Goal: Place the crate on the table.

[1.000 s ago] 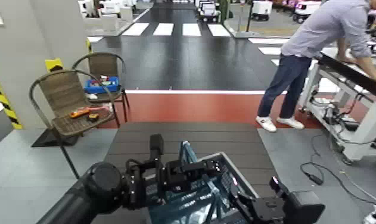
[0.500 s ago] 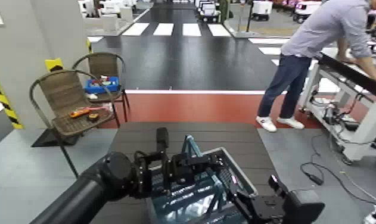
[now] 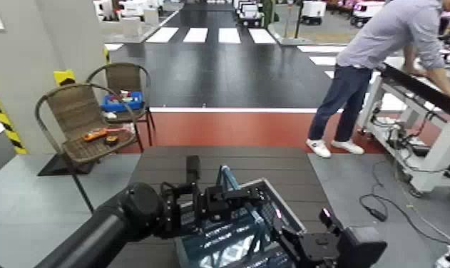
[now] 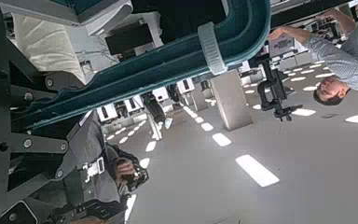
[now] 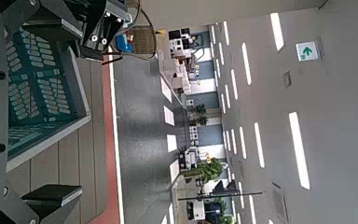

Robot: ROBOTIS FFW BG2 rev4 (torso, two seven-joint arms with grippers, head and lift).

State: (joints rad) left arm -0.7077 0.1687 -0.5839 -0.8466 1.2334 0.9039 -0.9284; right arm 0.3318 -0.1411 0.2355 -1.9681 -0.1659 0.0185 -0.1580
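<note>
The grey-blue lattice crate (image 3: 231, 239) is over the near end of the dark plank table (image 3: 163, 167), partly cut off by the frame's lower edge. I cannot tell if it rests on the top. My left gripper (image 3: 224, 196) reaches in from the left and is shut on the crate's teal hoop handle (image 3: 224, 177). The handle also shows as a teal bar in the left wrist view (image 4: 168, 61). My right gripper (image 3: 288, 239) is at the crate's right rim. In the right wrist view its fingers (image 5: 51, 198) stand wide apart, with the crate's lattice (image 5: 33, 84) beyond them.
Two wicker chairs (image 3: 78, 114) stand beyond the table's left corner, the farther one holding a small blue box (image 3: 124, 101). A person (image 3: 384, 43) leans over a white-framed workbench (image 3: 427, 93) at the right. Cables (image 3: 391, 207) lie on the floor to the right.
My left gripper and the crate have moved forward over the table, then settled slightly lower. My right gripper has barely shifted.
</note>
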